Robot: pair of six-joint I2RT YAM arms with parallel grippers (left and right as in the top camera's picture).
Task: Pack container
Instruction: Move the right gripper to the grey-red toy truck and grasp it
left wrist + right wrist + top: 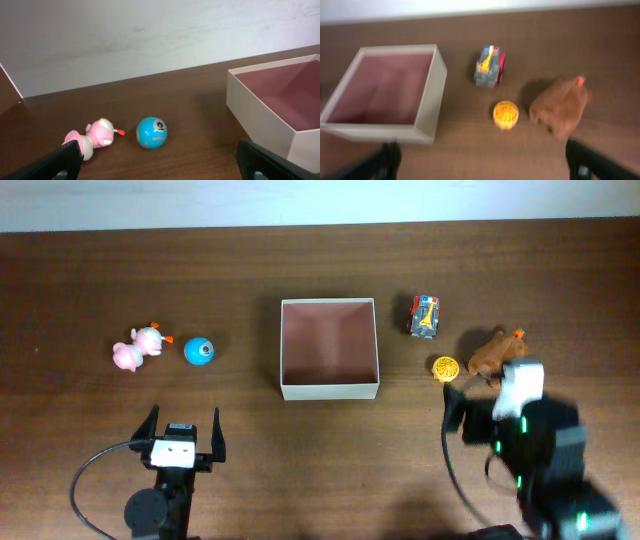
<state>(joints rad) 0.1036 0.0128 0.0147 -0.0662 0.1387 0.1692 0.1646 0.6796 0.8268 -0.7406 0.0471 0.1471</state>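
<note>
- Container (330, 391): square, shallow, with cream-white walls. It is set at the middle of the brown counter (90, 270), and its reddish-brown floor is shown bare.
- Pink toy figure (135, 348) and blue ball (199, 351): these are laid side by side, left of the container. A face-like mark is carried on the ball, but no lettering can be made out.
- Toy car (424, 316), yellow ball (445, 367) and brown toy animal (492, 352): these are grouped right of the container. The car's markings are too blurred to be read.
- Left hand (183, 430): held with fingers spread apart, nothing gripped, near the counter's front edge.
- Right hand (481, 149): fingers likewise parted, nothing gripped, positioned just before the yellow ball.
</note>
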